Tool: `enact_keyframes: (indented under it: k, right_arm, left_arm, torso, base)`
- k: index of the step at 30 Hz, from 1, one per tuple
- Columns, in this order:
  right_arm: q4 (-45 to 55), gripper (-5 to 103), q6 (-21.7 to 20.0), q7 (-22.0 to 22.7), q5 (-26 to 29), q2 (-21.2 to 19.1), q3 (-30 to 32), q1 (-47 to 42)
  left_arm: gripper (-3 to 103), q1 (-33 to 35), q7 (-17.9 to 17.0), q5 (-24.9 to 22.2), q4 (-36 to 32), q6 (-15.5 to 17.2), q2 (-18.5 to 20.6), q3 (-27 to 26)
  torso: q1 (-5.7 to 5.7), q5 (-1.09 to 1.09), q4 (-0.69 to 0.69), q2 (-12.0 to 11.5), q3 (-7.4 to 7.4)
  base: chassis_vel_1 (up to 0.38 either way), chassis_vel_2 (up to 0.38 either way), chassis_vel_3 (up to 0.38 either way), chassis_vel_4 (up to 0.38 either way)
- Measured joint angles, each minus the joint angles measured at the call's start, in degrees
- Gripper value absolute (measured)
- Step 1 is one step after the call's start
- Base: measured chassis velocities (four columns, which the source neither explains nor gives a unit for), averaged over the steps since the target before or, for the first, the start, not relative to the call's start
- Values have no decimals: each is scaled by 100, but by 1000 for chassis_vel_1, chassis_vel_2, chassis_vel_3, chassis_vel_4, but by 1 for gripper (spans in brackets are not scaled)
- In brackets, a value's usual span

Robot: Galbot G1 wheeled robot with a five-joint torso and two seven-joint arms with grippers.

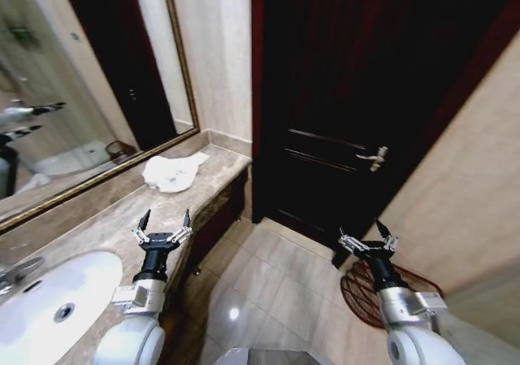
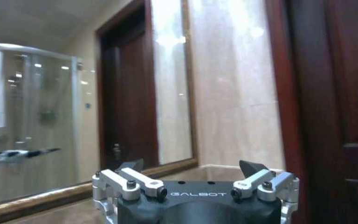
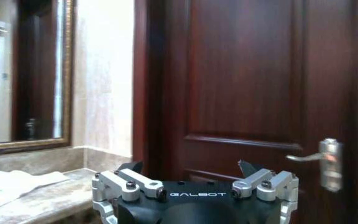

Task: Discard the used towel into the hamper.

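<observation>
Dark red-brown openwork hamper (image 1: 382,293) stands on the tiled floor (image 1: 268,292) by the wall, partly hidden behind the right tool (image 1: 367,236), whose fingers are spread wide and hold nothing. What lies inside it cannot be told. White towel (image 1: 172,172) lies crumpled near the far end of the marble surface (image 1: 114,227), close to its back edge. Left tool (image 1: 162,221) hovers above that surface, spread wide and holding nothing, between sink (image 1: 49,300) and towel, with open floor stretching towards the dark door (image 1: 357,97).
</observation>
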Motion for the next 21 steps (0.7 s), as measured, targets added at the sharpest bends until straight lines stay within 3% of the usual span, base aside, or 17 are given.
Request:
enact_keyframes:
  k: [8, 21]
  right_arm:
    - [1, 100, 4, -9, -8, -11, -28, -4]
    - [-2, 100, -1, -16, -18, -51, -44, -10]
  left_arm:
    - [100, 27, -70, 56, 10, -143, -40, -4]
    - [100, 81, -56, 166, -23, -75, -158, 9]
  torso:
    - [1, 1, 0, -1, 1]
    - [-11, 1, -2, -28, -15]
  base:
    - [-67, 187, 180, -80]
    - [-130, 129, 140, -120]
